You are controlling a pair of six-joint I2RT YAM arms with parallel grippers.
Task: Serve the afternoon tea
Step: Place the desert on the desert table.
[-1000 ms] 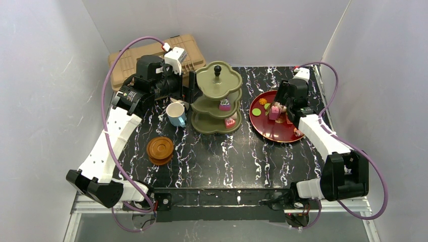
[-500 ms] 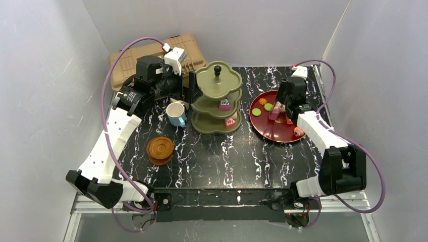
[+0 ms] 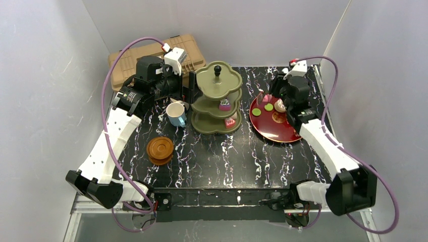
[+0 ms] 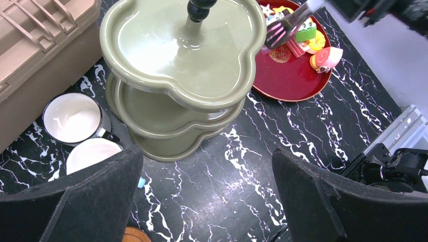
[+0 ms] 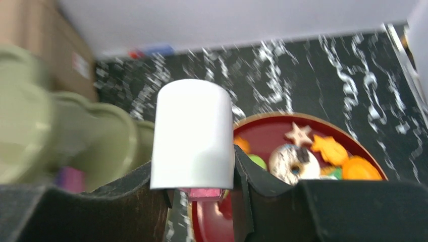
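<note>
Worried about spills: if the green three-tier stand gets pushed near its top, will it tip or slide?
Likely tips rather than slides: the stand is tall on one central post. Its glossy tiers could let the cakes slip.

Plain pale walls (image 3: 50,75) enclose a black, white-veined table (image 3: 227,156) on three sides, a tan toolbox (image 3: 192,50) in its far left corner, under seemingly even light.
</note>
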